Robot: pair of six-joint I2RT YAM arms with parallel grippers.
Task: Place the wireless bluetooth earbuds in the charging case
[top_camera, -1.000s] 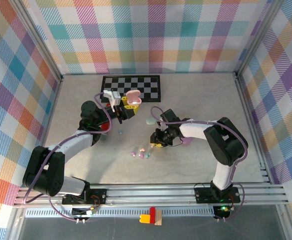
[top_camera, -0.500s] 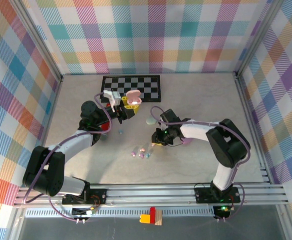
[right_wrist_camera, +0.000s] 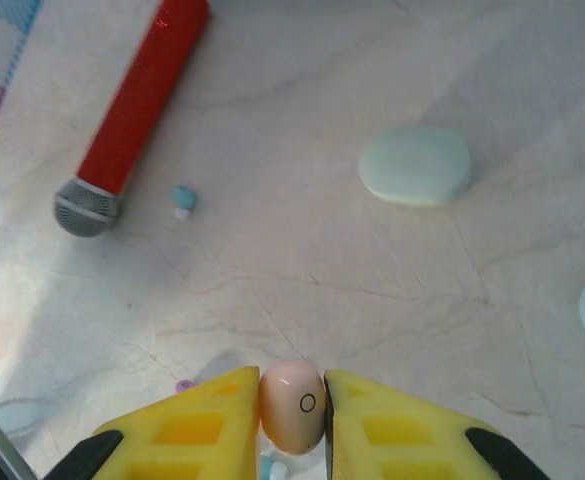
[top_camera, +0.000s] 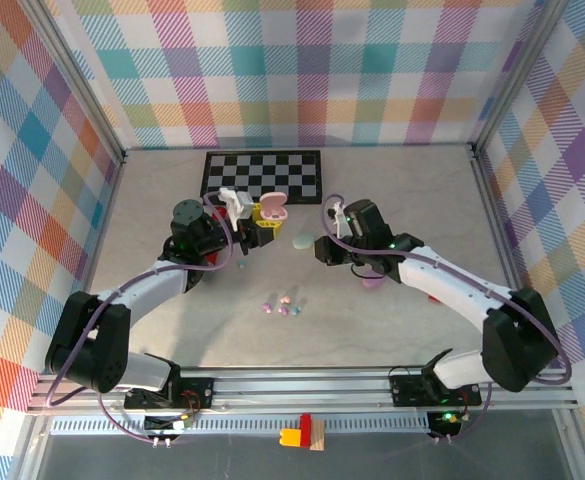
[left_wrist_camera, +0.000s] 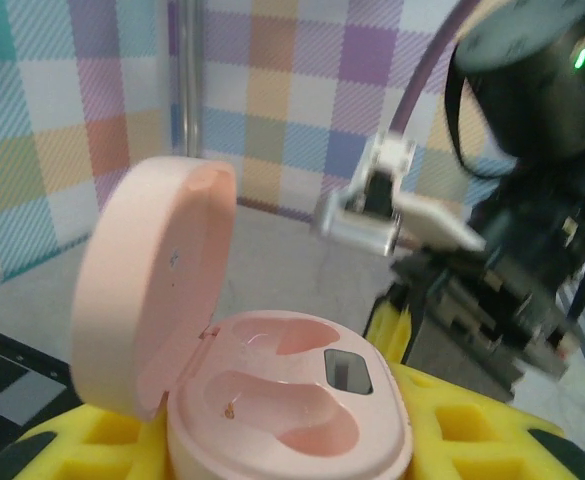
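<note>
Two robot arms are working over a pale stone-look table (top_camera: 422, 320) inside a booth with plaid walls. The task is sitting at an early stage: no earbud is resting in a case yet. In the left wrist view the pink charging case (left_wrist_camera: 292, 405) is standing open, its lid tilting up on the left, and both moulded wells are showing empty.

The left gripper (top_camera: 256, 222) is holding that case off the table, near the front edge of a checkered mat (top_camera: 262, 172). Its yellow padded fingers (left_wrist_camera: 452, 410) are closing against the lower shell from both sides, leaving the opening facing up.

The right gripper (right_wrist_camera: 292, 420) is pinching a single pink earbud (right_wrist_camera: 292, 400) between its yellow pads, which are nearly together with just the bud between them. It is hanging above the table, to the right of the held case and apart from it (the overhead view places a closed mint case (top_camera: 302, 241) between the two grippers).

What is left appears to be most of the job: carrying the pinched bud across, seating it in one well, then fetching a partner for the second well. The other buds are lying loose on the table: a cluster of pastel earbuds (top_camera: 282, 307) in front of the arms, and one blue earbud (right_wrist_camera: 182, 199) lying apart, close to the grey tip of a red cylinder (right_wrist_camera: 137, 105)
</note>
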